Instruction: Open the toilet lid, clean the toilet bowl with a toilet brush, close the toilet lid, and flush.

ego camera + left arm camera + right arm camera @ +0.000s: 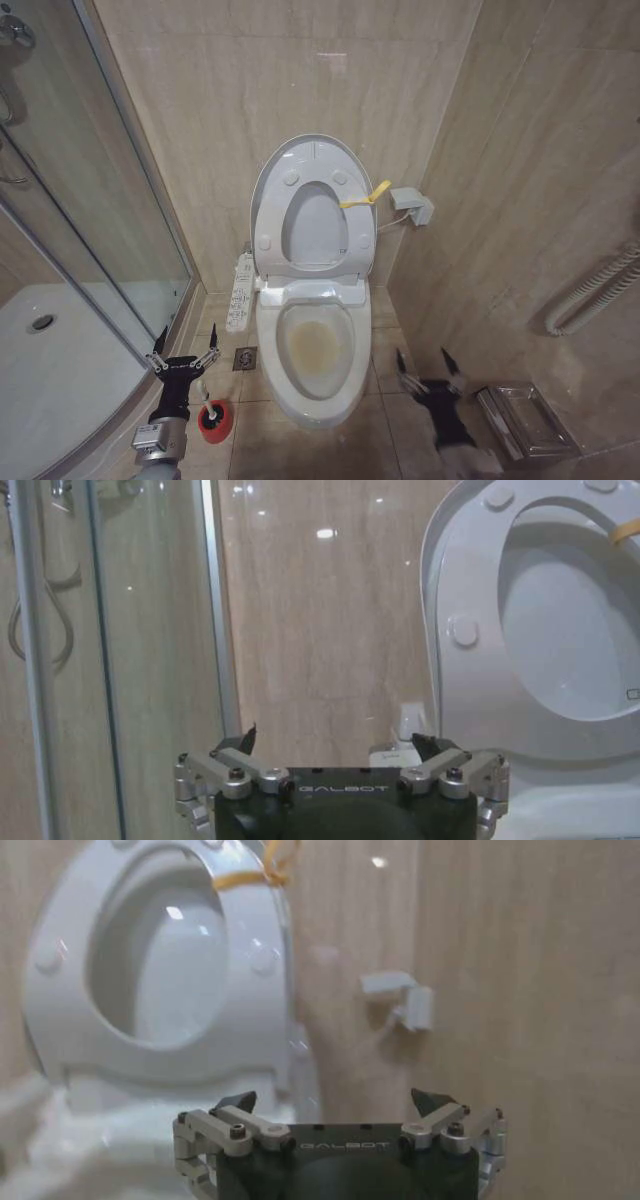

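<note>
The toilet lid (pixel 315 228) stands raised against the back wall, with the ring seat (pixel 268 215) up in front of it and a yellow strap (pixel 365 196) on the seat's right side. Below them the toilet bowl (pixel 316 346) lies open, brownish-yellow stains inside. The toilet brush's red cup (pixel 214 421) sits on the floor left of the bowl with something dark in it; its handle is hard to make out. Just above the cup my left gripper (pixel 185 346) is open and holds nothing. Right of the bowl, low over the floor, my right gripper (pixel 428 364) is open too. The raised lid also shows beyond my left gripper (pixel 335 742) and my right gripper (pixel 335 1102).
A long white control panel (pixel 240 290) runs along the bowl's left side, with a floor drain (pixel 245 357) beside it. The glass shower enclosure (pixel 90 230) closes off the left. On the right are a wall box (pixel 412 206), a coiled hose (pixel 595 290) and a metal holder (pixel 525 420).
</note>
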Available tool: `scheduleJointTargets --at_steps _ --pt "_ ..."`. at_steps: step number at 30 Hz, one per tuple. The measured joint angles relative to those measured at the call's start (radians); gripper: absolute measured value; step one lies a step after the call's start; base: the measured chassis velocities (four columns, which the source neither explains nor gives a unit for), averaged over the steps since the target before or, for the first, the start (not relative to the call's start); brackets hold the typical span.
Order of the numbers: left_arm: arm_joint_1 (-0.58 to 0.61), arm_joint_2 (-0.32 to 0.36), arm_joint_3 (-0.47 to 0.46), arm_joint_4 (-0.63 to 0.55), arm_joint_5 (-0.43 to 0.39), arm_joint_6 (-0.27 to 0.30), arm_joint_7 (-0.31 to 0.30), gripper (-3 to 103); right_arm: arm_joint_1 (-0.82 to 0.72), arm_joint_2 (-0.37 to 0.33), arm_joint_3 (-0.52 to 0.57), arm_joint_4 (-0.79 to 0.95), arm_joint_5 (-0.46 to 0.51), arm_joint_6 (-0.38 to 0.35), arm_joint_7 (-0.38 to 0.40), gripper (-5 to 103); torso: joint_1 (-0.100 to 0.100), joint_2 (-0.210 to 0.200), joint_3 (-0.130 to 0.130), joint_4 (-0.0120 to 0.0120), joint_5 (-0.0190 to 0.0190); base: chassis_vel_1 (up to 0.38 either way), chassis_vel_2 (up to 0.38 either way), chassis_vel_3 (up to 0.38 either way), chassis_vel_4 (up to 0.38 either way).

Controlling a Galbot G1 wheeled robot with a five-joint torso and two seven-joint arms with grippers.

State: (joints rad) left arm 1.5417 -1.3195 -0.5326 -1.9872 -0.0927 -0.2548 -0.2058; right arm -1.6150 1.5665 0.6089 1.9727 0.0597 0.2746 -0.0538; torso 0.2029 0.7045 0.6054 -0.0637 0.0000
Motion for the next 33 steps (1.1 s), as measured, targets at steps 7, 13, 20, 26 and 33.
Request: scheduleJointTargets --at_steps 7,13,20,26,33 --pt "0.000 0.000 0.000 0.000 0.000 0.000 0.000 100 0.049 -0.001 -0.015 -0.040 0.018 0.019 -0.017 100 0.000 0.000 0.000 -0.0005 -0.0001 0.000 0.000 0.000 0.000" --pt "0.000 0.000 0.000 0.000 0.000 0.000 0.000 100 0.173 -0.049 0.005 -0.110 0.084 0.020 -0.014 100 0.000 0.000 0.000 -0.0004 0.0001 0.000 0.000 0.000 0.000" --pt "0.000 0.000 0.000 0.000 0.000 0.000 0.000 100 0.275 -0.111 0.030 -0.172 0.155 0.011 0.007 100 0.000 0.000 0.000 -0.0001 -0.0002 -0.008 0.009 0.003 -0.017" --pt "0.000 0.000 0.000 0.000 0.000 0.000 0.000 100 0.293 -0.125 0.031 -0.184 0.157 0.016 0.009 100 0.000 0.000 0.000 -0.0006 -0.0001 -0.053 0.048 0.033 -0.057" --pt "0.000 0.000 0.000 0.000 0.000 0.000 0.000 100 0.343 -0.122 0.027 -0.209 0.138 0.018 0.020 100 0.000 0.000 0.000 -0.0004 0.0001 -0.008 0.007 0.006 -0.008"
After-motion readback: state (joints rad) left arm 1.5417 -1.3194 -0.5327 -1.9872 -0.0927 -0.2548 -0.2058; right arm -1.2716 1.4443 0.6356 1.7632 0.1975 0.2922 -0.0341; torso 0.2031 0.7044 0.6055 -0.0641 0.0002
